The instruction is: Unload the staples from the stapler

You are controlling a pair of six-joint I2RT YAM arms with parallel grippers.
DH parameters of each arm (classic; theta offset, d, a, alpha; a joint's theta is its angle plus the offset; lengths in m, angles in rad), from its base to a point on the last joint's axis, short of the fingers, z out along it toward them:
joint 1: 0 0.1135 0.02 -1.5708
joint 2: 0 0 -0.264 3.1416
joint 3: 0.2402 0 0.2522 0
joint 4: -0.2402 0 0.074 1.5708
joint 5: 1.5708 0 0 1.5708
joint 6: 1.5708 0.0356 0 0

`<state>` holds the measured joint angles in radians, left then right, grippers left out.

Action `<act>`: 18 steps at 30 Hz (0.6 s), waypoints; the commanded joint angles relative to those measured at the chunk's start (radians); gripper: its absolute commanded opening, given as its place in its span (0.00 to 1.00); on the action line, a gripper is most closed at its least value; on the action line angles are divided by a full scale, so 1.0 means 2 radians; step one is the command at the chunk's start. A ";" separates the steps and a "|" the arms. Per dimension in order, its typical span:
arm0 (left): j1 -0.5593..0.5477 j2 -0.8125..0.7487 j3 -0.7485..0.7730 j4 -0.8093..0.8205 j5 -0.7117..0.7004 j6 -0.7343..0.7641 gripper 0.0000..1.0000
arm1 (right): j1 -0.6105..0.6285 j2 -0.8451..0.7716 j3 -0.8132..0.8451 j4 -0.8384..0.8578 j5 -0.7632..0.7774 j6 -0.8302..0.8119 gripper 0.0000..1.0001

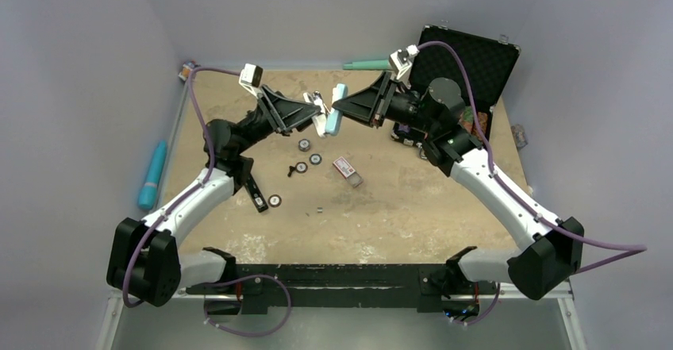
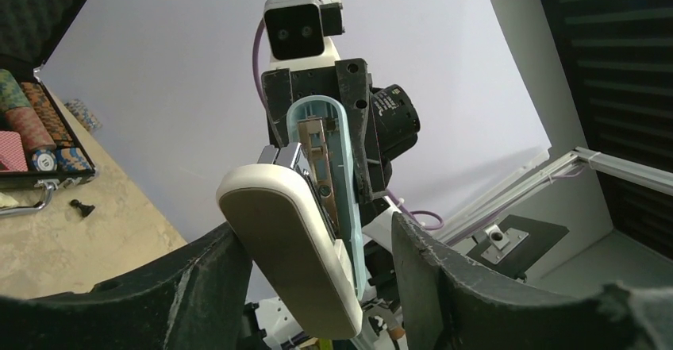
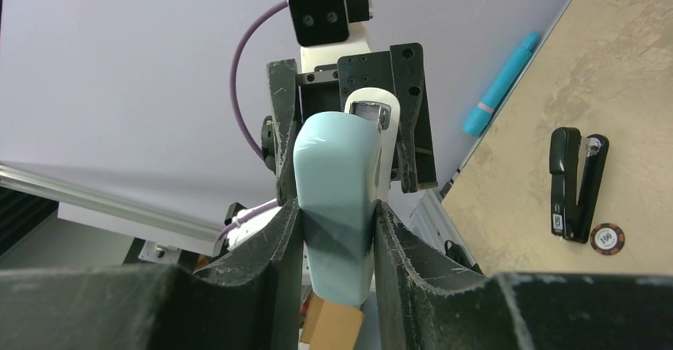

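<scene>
The black stapler (image 1: 254, 194) lies on the table beside the left arm, its top arm hinged open in the right wrist view (image 3: 578, 183). No gripper touches it. A tiny grey speck (image 1: 318, 209) on the table may be the staples; it is too small to tell. My right gripper (image 3: 337, 247) is shut on a light-blue rounded bar (image 3: 337, 199), held in the air over the far middle (image 1: 336, 108). Its white hinged half (image 2: 286, 247) sits between my left gripper's (image 2: 317, 286) fingers, against one finger, with a gap to the other. A metal channel (image 2: 317, 159) shows inside the bar.
Poker chips (image 1: 303, 145) and a red-and-white box (image 1: 344, 165) lie mid-table. One chip (image 3: 607, 239) lies by the black stapler. An open black case (image 1: 468, 60) with chips stands far right. A teal tube (image 1: 152, 175) lies off the left edge.
</scene>
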<state>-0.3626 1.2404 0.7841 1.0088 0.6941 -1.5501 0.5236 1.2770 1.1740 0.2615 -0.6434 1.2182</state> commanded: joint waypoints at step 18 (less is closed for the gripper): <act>-0.004 0.024 0.059 0.000 0.065 0.007 0.00 | 0.020 0.015 0.009 0.024 -0.023 -0.030 0.00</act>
<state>-0.3695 1.2892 0.8486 0.9623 0.7650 -1.5543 0.5453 1.3029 1.1740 0.2928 -0.6727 1.1831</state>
